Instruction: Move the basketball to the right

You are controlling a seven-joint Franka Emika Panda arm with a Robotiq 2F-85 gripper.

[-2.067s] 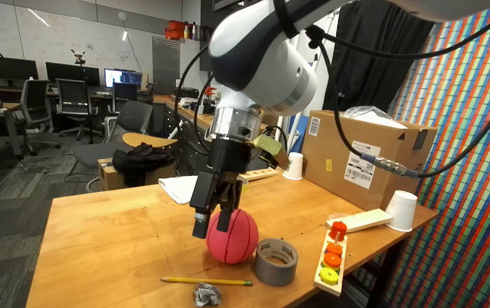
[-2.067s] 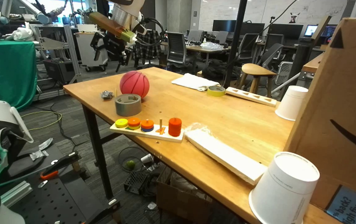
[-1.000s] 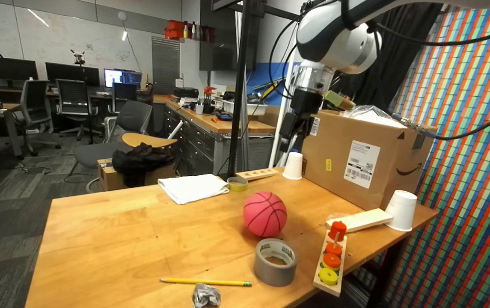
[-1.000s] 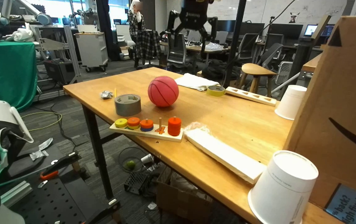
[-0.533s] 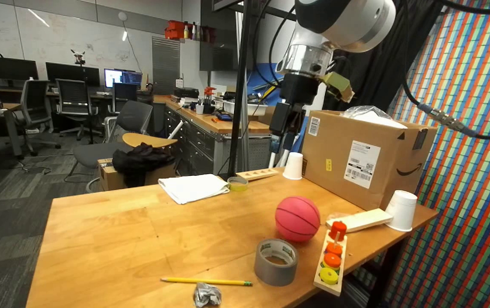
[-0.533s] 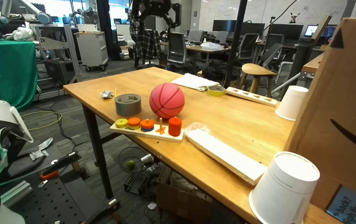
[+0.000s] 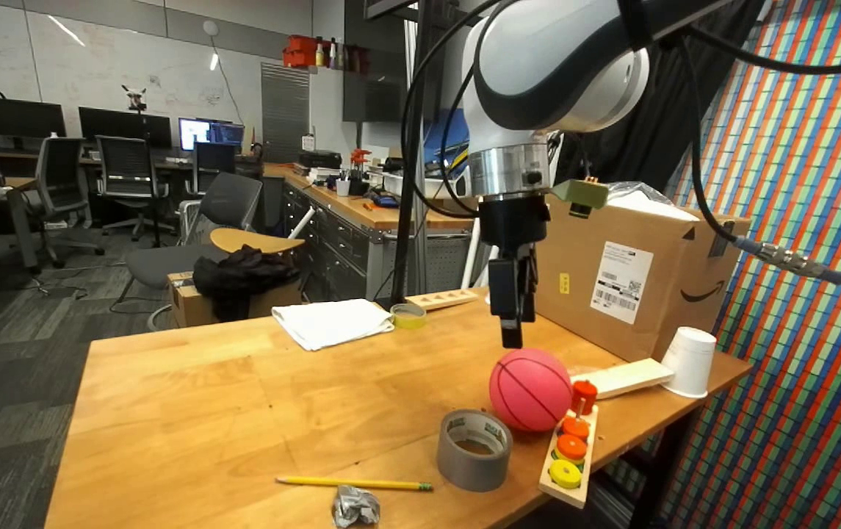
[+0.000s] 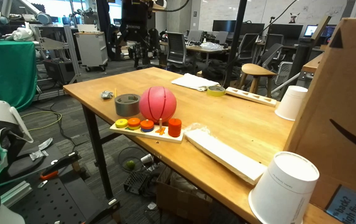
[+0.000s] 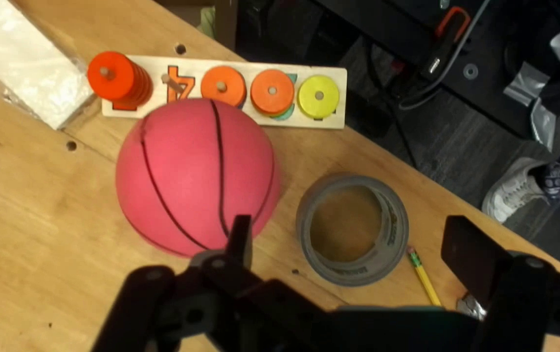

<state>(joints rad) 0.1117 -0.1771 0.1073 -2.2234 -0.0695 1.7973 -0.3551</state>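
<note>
Most of the job could be counted as done, by the look of it! In an exterior view the pinkish-red basketball [image 7: 530,389] was seen on the right half of the wooden table [image 7: 192,411], tucked just beside the number stacking toy [image 7: 571,447] and near the grey duct tape roll [image 7: 471,468]; whether the toy was touched could not be told. No target was marked, so a further nudge to the right might yet be wanted, otherwise only a clean withdrawal. And the jaws? Spread wide, as was plainly shown in the wrist view, with nothing clasped between them! The gripper [image 9: 348,222] was held above the table, and by its fingers [image 9: 465,249] the ball was neither gripped nor, it was judged, touched.
</note>
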